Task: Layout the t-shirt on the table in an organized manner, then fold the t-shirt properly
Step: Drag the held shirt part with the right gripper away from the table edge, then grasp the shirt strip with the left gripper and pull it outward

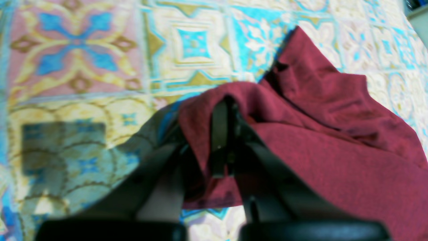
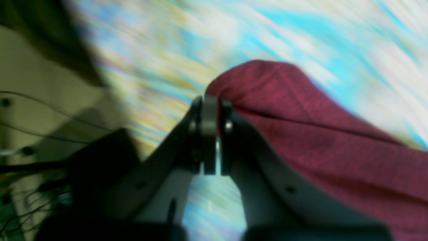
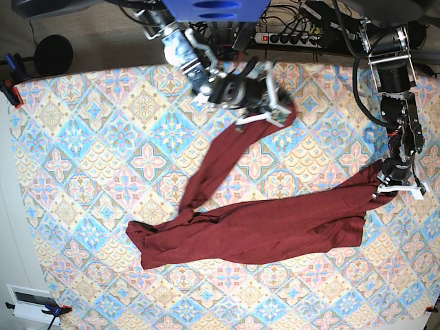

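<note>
The dark maroon t-shirt (image 3: 261,230) lies stretched across the near middle of the tiled table (image 3: 89,137). One long part rises from its left end up to my right gripper (image 3: 282,113), which holds it above the table's far middle. In the right wrist view that gripper (image 2: 211,100) is shut on a fold of the t-shirt (image 2: 317,140). My left gripper (image 3: 386,191) is low at the right end of the shirt. The left wrist view shows it (image 1: 224,100) shut on bunched t-shirt cloth (image 1: 334,140) just over the table (image 1: 83,67).
A power strip with cables (image 3: 295,38) lies behind the table's far edge. A black round object (image 3: 53,51) sits beyond the far left corner, with a clamp (image 3: 10,89) on the left edge. A white box (image 3: 31,299) lies off the near left corner.
</note>
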Robot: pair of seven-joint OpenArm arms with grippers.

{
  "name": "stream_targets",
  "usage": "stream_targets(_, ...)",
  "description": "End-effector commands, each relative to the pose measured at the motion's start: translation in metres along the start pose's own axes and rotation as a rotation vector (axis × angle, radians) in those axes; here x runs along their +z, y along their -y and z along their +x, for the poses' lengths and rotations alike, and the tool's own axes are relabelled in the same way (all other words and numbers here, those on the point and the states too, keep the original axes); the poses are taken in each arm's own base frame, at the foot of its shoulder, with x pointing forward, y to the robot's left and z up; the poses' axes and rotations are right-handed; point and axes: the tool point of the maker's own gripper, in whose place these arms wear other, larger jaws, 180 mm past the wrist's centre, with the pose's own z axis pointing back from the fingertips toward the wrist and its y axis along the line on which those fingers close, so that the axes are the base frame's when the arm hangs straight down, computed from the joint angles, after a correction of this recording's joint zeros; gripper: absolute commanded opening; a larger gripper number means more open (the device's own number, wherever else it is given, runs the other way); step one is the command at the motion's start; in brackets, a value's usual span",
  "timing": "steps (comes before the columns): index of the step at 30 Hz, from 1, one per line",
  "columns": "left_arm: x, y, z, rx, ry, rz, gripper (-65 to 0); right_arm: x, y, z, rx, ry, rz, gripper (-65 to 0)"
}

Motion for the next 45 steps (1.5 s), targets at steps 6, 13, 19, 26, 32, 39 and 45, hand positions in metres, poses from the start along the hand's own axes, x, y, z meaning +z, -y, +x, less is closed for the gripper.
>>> stream_targets(6, 0.006, -0.008, 0.028, -0.037, 0.059, 0.003, -64.8, -0.022, -0.017, 0.016, 0.071, 0.004, 0.083, -65.0)
stream_targets(13, 0.012, -0.025, 0.03, -0.103, 0.029, 0.033, -64.7, -0.042, -0.038, 0.006, 0.252, -0.098, 0.138, -63.3)
stream_targets(19, 0.042, -0.014, 0.041, -0.189, 0.052, -0.021, -56.2, -0.036, -0.02, 0.011, 0.333, -0.113, 0.046, -55.6)
stream_targets(26, 0.064, -0.019, 0.021, -0.221, -0.005, -0.057, -36.7, -0.013, 0.008, 0.046, 0.3, -0.006, -0.05, -55.6)
stream_targets(32, 0.112, 0.015, -0.028, -0.297, -0.166, -0.253, -30.6, 0.022, 0.042, 0.028, 0.25, 0.011, -0.156, -55.6)
stream_targets(39, 0.154, 0.041, -0.106, -0.307, -0.388, -0.361, -30.7, 0.086, 0.118, -0.021, 0.206, -0.056, -0.36, -55.6)
stream_targets(45, 0.156, 0.047, -0.171, -0.378, -0.549, -0.371, -30.7, 0.139, 0.164, -0.047, 0.127, -0.069, -0.456, -55.6)
